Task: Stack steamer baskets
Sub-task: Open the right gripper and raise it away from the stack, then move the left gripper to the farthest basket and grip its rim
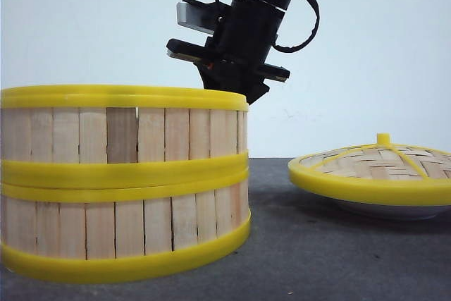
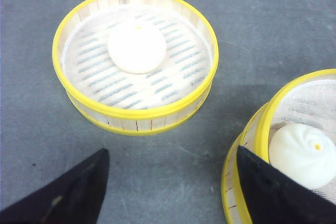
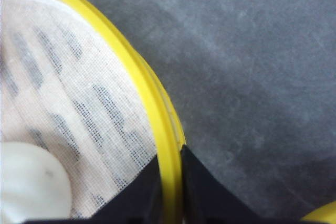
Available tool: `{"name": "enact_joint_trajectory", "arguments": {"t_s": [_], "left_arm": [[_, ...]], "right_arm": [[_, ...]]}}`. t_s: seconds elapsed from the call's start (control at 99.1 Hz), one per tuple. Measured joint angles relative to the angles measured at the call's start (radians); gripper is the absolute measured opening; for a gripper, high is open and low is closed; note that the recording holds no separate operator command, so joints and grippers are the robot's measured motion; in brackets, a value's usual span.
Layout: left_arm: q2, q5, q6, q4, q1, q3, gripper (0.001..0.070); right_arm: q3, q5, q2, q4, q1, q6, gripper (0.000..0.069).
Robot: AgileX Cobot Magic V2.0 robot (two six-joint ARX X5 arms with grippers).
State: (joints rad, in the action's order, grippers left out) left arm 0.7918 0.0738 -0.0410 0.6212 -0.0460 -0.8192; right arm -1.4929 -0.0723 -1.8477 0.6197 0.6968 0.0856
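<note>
Right gripper (image 3: 170, 192) is clamped on the yellow rim of a steamer basket, one dark finger (image 3: 136, 195) inside the wall and the other outside, in the right wrist view. That basket's white cloth liner (image 3: 79, 103) carries a pale bun (image 3: 29, 182), and grey tabletop (image 3: 252, 77) lies beyond the rim.

From the front, two steamer baskets (image 1: 123, 181) stand stacked at the tabletop's left front, the upper one seated on the lower with its rim slightly tilted. A black arm (image 1: 243, 29) reaches down behind the stack. Off to the right, a domed woven lid (image 1: 377, 167) rests on a white plate (image 1: 391, 209).

Seen from the left wrist, the left gripper (image 2: 173, 192) hangs with its fingers wide apart, holding nothing. A third steamer basket (image 2: 135, 59) sits alone on the tabletop, holding a bun on cloth. The stacked pair shows beside one finger, also with a bun (image 2: 302, 153).
</note>
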Motion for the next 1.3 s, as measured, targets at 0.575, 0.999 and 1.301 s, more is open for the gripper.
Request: {"name": "enact_joint_trajectory", "arguments": {"t_s": [0.575,0.999,1.301], "left_arm": [[0.023,-0.018,0.0,0.0,0.003,0.0,0.0469],[0.407,-0.026,-0.003,-0.113,0.161,-0.121,0.0465],[0.682,-0.026,-0.003,-0.168,0.235,-0.224,0.0396]], "right_arm": [[-0.018,-0.005,0.063,0.105,-0.008,-0.004,0.0404],[-0.048,0.121,0.521,0.319,-0.146,-0.098,0.0403],[0.101,0.127,0.701,0.401,-0.389,-0.106,0.0403]]}}
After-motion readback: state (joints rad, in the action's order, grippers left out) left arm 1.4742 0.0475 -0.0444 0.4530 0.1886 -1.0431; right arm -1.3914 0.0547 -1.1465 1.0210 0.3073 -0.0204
